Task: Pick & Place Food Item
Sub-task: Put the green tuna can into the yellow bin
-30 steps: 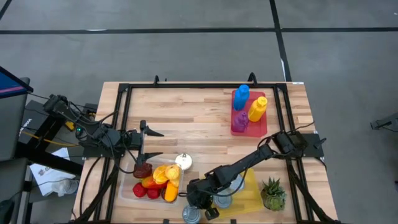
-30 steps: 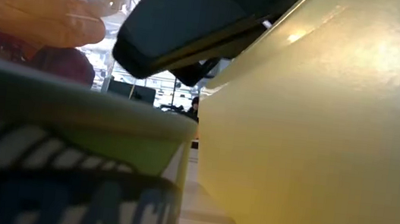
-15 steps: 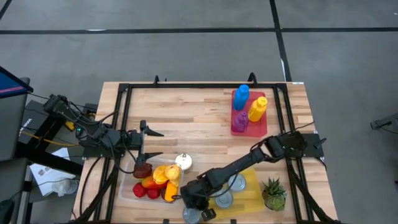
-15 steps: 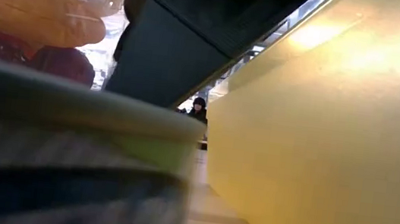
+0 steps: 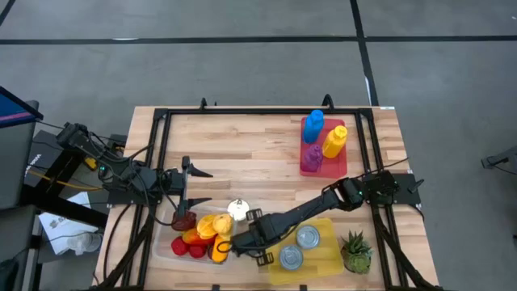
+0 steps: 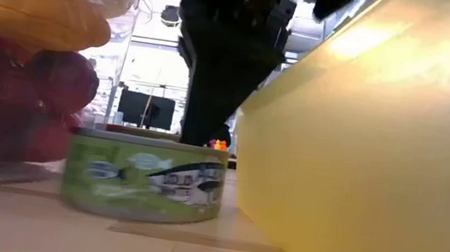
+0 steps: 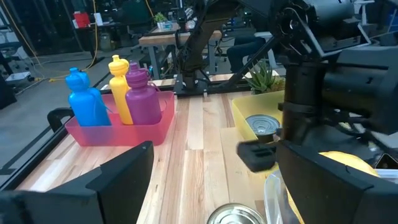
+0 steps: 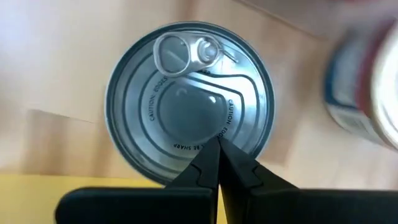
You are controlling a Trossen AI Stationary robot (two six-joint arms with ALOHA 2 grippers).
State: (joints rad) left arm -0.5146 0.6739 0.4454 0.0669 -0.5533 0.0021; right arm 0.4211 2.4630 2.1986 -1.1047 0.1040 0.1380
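Since a second ago, the right arm has swung away from the front edge of the table toward the middle, and the right gripper now hangs between the clear tray of fruit and the yellow tray, its fingers pressed together on the rim of a silver-topped can that has moved along with them. In the right wrist view those closed fingertips sit on the edge of the silver can lid with a pull ring, which stands on bare wood beside the yellow tray's edge. The low view shows a can with a green label standing upright on the table, the yellow tray wall just beside it and red and orange fruit on its other side, with the dark arm rising behind it. Two more silver-topped cans rest inside the yellow tray, and a small potted plant stands near that tray's far corner. The left gripper waits near the left side of the table, behind the fruit tray, with its fingers spread wide and empty. At the back right of the table a pink tray holds a blue bottle, a yellow bottle and a purple bottle.
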